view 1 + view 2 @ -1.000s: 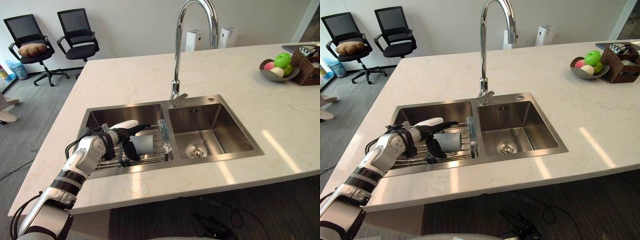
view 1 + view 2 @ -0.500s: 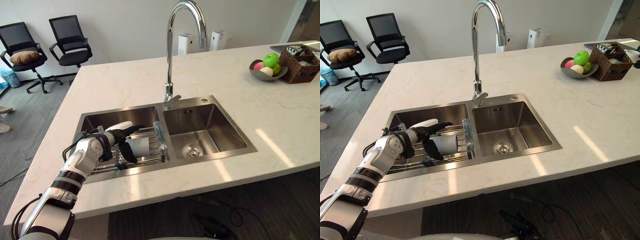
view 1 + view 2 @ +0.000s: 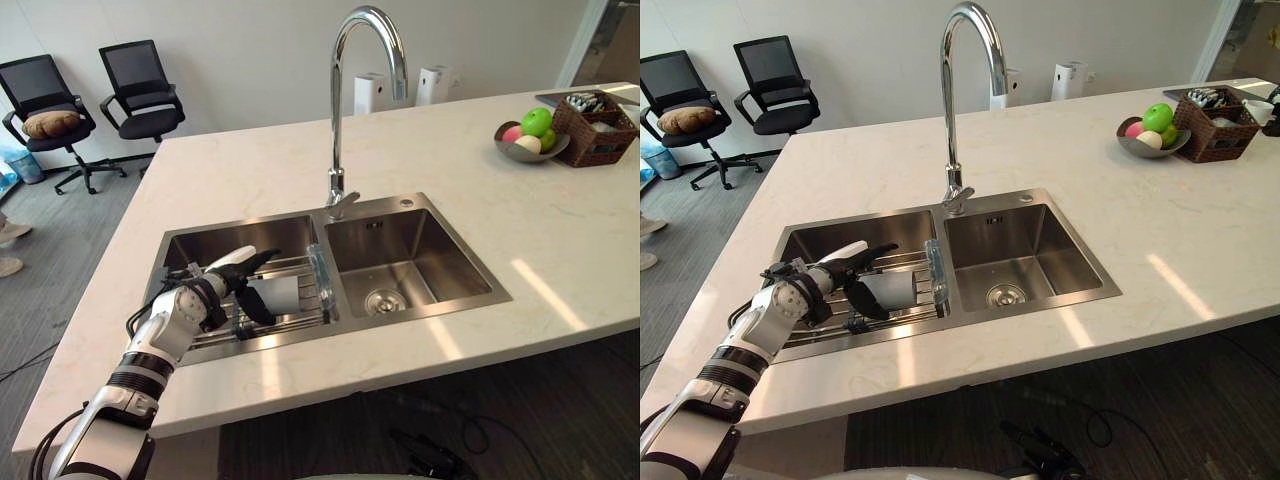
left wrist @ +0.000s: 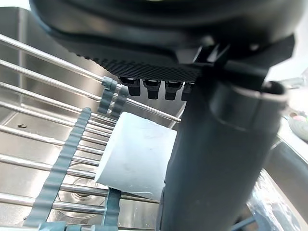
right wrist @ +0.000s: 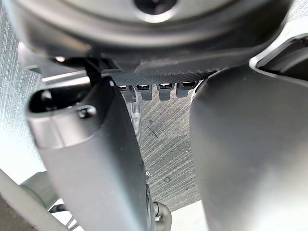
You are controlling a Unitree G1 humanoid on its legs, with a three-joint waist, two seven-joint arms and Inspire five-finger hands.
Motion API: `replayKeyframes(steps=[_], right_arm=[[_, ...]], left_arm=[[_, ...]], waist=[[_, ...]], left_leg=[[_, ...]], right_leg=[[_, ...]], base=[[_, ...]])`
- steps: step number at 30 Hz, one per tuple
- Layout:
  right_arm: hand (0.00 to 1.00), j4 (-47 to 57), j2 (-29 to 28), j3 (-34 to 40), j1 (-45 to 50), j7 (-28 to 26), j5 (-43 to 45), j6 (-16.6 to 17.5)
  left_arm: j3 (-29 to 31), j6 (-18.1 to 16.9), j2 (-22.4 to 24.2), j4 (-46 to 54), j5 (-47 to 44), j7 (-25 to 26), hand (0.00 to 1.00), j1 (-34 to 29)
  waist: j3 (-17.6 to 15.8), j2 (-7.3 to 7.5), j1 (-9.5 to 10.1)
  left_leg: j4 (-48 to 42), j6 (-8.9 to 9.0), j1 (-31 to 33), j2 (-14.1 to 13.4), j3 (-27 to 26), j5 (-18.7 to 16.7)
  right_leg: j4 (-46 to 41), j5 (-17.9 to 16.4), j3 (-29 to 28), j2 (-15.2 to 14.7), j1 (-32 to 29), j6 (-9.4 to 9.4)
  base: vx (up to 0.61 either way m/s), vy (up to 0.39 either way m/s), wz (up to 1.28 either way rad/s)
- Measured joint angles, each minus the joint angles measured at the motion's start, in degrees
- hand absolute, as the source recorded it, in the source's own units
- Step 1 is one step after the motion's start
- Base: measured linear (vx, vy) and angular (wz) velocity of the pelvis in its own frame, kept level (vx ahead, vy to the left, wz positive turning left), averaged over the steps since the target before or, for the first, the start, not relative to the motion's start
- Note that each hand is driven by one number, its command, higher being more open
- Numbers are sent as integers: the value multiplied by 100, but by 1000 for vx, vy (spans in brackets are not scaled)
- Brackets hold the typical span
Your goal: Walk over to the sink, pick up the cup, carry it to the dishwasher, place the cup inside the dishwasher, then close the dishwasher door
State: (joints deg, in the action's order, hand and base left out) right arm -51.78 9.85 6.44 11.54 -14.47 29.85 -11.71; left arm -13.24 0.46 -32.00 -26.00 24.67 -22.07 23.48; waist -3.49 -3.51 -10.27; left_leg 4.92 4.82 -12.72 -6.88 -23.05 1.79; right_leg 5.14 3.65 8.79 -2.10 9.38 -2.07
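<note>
My left hand (image 3: 213,292) was spread open around the cup (image 3: 281,293) lying on the rack (image 3: 212,336) in the sink (image 3: 420,199), so I could grab it.

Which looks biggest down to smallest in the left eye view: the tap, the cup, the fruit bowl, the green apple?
1. Tap, by far.
2. Fruit bowl and cup look about alike; the left hand hides part of the cup, so I won't rank them.
3. Green apple, smallest.
</note>
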Motion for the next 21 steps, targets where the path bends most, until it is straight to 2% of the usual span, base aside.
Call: replayKeyframes(steps=[4, 13, 21], right_arm=[[100, 0, -1, 4, -13, -8, -28, -18], [100, 1, -4, 51, -26, -23, -31, -68], [100, 3, -2, 54, -27, -37, -41, -91]], left_arm=[[45, 111, 212, -358, -19, 113, 100, -71], [54, 245, 405, -470, 11, 386, 100, -136], [70, 73, 525, -541, 764, 458, 100, -133]], waist=[[-4, -4, -12], [-13, -10, -13], [-13, -9, -29]], left_leg=[[0, 0, -20, -1, -18, -1], [-2, -2, -26, -5, -33, -11], [-1, 4, -52, -13, -49, -15]], right_leg=[[2, 1, -20, 2, 13, -1], [2, 1, -32, 9, 13, -1], [2, 0, -50, 15, 33, -1]], base=[[-7, -6, -2], [0, 0, 0], [0, 0, 0]])
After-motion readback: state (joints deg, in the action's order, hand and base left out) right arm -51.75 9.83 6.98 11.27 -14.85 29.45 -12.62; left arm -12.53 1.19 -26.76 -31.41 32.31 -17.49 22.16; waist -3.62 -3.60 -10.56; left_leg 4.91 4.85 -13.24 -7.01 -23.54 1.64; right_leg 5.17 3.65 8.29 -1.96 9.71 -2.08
